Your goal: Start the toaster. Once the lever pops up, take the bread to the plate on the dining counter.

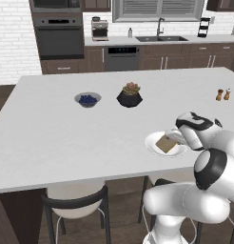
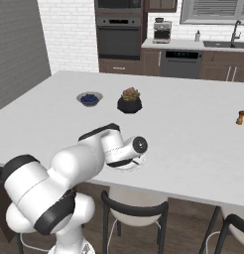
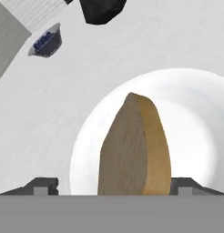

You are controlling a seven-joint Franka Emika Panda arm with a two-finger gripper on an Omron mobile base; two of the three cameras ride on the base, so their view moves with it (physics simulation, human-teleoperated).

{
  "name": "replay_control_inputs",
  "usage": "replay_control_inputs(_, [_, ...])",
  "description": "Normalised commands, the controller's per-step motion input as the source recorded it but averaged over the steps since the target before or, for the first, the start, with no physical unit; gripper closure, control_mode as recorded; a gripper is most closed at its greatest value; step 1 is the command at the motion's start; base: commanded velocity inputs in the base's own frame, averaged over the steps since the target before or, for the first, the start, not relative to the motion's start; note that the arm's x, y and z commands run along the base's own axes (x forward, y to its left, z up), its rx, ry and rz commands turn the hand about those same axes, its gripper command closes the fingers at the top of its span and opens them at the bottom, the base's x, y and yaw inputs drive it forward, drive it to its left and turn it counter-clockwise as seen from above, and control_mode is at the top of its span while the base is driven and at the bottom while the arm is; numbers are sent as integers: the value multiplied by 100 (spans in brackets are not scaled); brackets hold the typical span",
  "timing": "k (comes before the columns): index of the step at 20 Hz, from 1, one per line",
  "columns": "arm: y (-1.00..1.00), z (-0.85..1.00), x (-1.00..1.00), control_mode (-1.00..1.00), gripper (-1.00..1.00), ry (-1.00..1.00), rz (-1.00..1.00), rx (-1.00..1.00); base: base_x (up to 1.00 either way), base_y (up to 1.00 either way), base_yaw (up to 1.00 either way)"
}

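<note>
**On the desk, the bread is at the plate**

Over the near edge of the big white desk (image 1: 66, 138) I have the fingers (image 3: 114, 185) spread wide, one tip on either side of the bread (image 3: 134, 150), and neither looks to be pressing on it. I judge the slice let go, or close to it. The bread sits over the white plate (image 3: 196, 118), leaning up on edge rather than lying flat, as far as the hand view shows. From the left base view it is over the plate (image 1: 154, 145), still between the fingers.

So the carry looks done; what is left, I reckon, is lifting clear without knocking the slice.

I cannot tell whether the bread's lower edge rests on the plate, since the bottom of the hand view cuts it off. In the right base view my own arm covers most of the plate (image 2: 130, 167).
</note>
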Motion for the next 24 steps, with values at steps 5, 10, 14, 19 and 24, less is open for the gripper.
replay_control_inputs(5, [0,44,0,-100,-100,4,0,-10,0,0,0])
replay_control_inputs(10, [-1,57,0,-100,-100,7,0,-11,0,0,0])
replay_control_inputs(14, [-4,58,0,-100,-100,3,0,-13,0,0,0])
replay_control_inputs(19, [0,59,1,-100,-100,0,0,-11,0,0,0])
replay_control_inputs(24, [0,55,-9,-100,-100,4,0,-11,0,0,0])
